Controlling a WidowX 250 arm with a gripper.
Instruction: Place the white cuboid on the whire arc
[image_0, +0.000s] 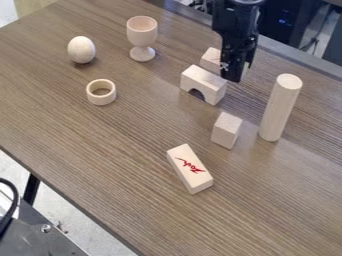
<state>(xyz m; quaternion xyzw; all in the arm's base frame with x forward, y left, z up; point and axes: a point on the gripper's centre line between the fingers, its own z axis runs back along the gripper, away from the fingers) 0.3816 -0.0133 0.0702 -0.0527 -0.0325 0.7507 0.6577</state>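
At the upper right of centre, the black gripper (235, 71) hangs down just behind the right part of the white arc (204, 84), an arch block standing with its opening at the bottom. A pale block (212, 60) lies behind the arc, partly hidden by the gripper; whether the two touch, I cannot tell. In front of the arc and to its right, a small white cuboid (227, 130) stands upright on the table. The arc's top is bare.
On the brown table (87, 145), a tall cylinder (280, 107) stands right of the cuboid. A block with red marking (190, 168) lies nearer the front. A wooden ring (101, 98), a ball (81, 50) and a goblet (141, 37) are at the left and back.
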